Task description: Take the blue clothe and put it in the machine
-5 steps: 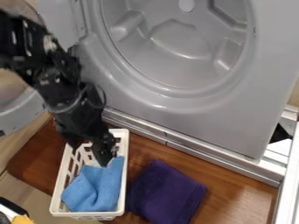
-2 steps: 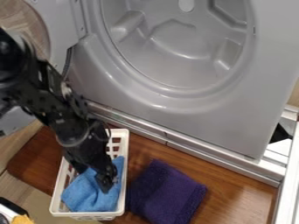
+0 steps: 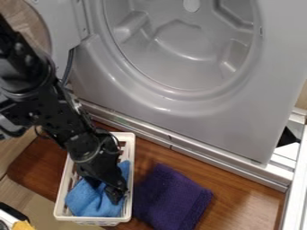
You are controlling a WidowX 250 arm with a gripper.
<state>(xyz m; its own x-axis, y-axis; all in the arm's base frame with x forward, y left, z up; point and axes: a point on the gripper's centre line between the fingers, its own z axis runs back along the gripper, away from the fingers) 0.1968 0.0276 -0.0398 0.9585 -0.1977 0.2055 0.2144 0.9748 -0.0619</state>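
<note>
Camera view: a blue cloth (image 3: 88, 201) lies crumpled inside a white basket (image 3: 90, 219) on a wooden surface, beside a folded purple cloth (image 3: 171, 197). The black gripper (image 3: 105, 191) is down in the basket, at the blue cloth; whether it is spread or pinching fabric, I cannot tell. The machine (image 3: 180, 121) stands open. The task seems at the pickup stage, with lifting out and loading left.
</note>
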